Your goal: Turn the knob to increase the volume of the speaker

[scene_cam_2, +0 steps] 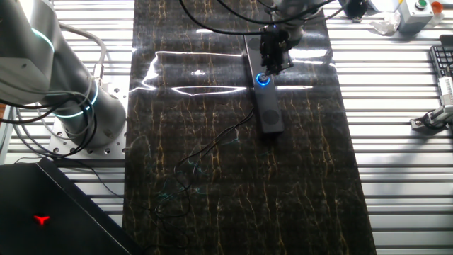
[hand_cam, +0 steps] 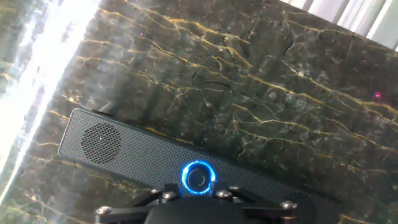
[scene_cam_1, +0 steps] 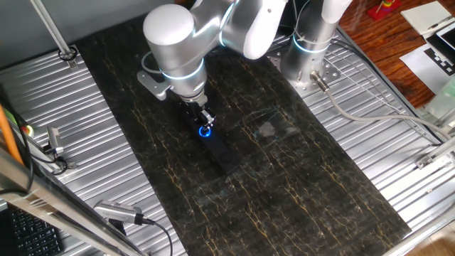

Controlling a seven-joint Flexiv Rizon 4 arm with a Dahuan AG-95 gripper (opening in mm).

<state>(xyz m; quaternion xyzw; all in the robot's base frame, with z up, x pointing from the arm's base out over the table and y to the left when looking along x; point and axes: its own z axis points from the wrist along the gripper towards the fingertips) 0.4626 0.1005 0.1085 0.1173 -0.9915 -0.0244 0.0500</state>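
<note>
The speaker [scene_cam_1: 223,154] is a slim black bar lying flat on the dark marbled mat; it also shows in the other fixed view [scene_cam_2: 269,111] and in the hand view [hand_cam: 130,151]. The knob [hand_cam: 198,177] glows with a blue ring at the middle of the bar [scene_cam_1: 205,131] [scene_cam_2: 263,80]. My gripper [hand_cam: 194,188] points straight down over the bar's middle. Its two fingertips [hand_cam: 169,186] sit close together above the knob, not touching it. The fingers hide the knob's lower edge.
The dark marbled mat [scene_cam_1: 298,178] lies on a ribbed metal table [scene_cam_1: 106,142]. The arm's base [scene_cam_1: 311,50] stands at the back. A thin cable [scene_cam_2: 212,145] runs from the speaker across the mat. A second arm's base [scene_cam_2: 71,106] and a keyboard [scene_cam_2: 442,60] sit at the sides.
</note>
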